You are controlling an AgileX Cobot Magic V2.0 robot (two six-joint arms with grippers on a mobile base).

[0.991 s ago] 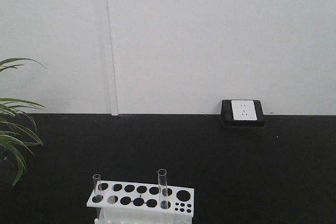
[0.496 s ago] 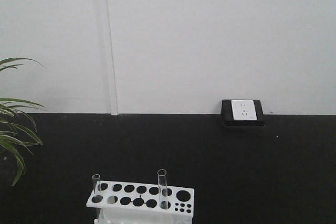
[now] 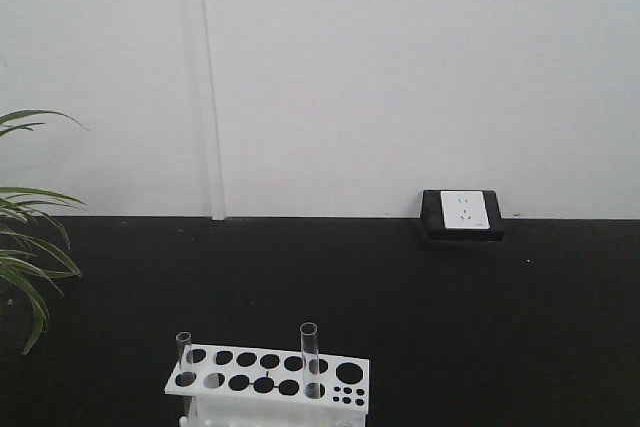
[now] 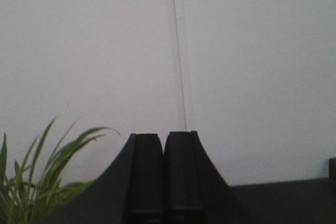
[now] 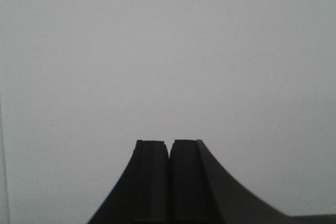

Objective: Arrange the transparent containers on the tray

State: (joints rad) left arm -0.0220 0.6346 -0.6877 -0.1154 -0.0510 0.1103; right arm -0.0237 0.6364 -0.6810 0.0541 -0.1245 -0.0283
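Two transparent containers stand upright in a white perforated rack (image 3: 268,378) at the bottom of the front view: one slim glass tube (image 3: 184,357) at the rack's left end, a taller one (image 3: 309,355) right of its middle. The tray is out of view. My left gripper (image 4: 164,136) is shut with nothing between its dark fingers and points at the white wall. My right gripper (image 5: 169,142) is likewise shut and empty, facing bare wall. Neither gripper appears in the front view.
A green plant (image 3: 25,257) leans in from the left; its leaves (image 4: 37,177) also show low left in the left wrist view. A white wall socket on a black base (image 3: 461,213) sits at the wall's foot behind the black surface (image 3: 450,327).
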